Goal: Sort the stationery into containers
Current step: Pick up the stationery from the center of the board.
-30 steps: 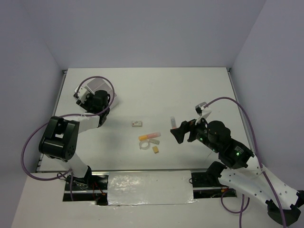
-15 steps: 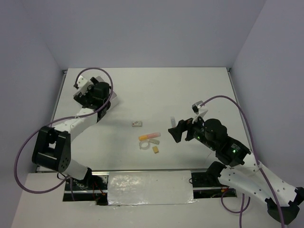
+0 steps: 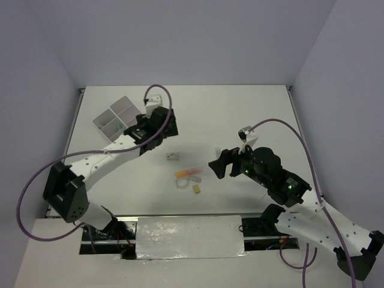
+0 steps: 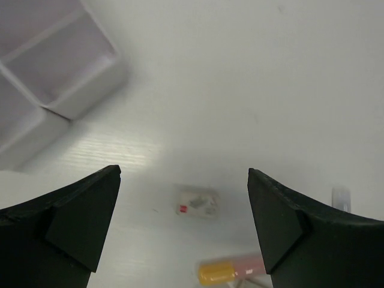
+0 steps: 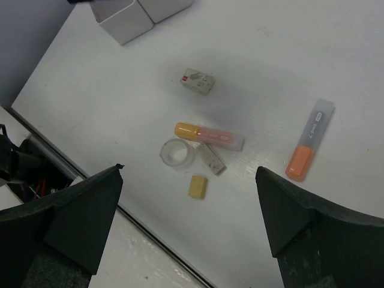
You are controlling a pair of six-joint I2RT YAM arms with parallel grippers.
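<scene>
Pink marker (image 5: 209,135), tape ring (image 5: 177,154) and tan eraser (image 5: 197,186) cluster mid-table, a white eraser (image 5: 197,81) farther off; the trays (image 3: 114,114) sit far left. My left pincer (image 4: 183,171) gapes wide beyond the white eraser, my right pincer (image 5: 189,170) wide, right of the markers

We've got the white trays (image 3: 117,113) far back on the left, square cells joined in a block. Out in the open, a small white block (image 5: 198,81) with a red mark lies alone. Nearer to us there's a tight cluster: a pink marker (image 5: 209,135) with a yellow cap lying flat, a clear tape ring (image 5: 177,154) just beside that cap, a white bit (image 5: 210,158) against the marker, and a tan eraser (image 5: 197,186) close by. An orange marker (image 5: 309,147) lies apart on the right.
</scene>
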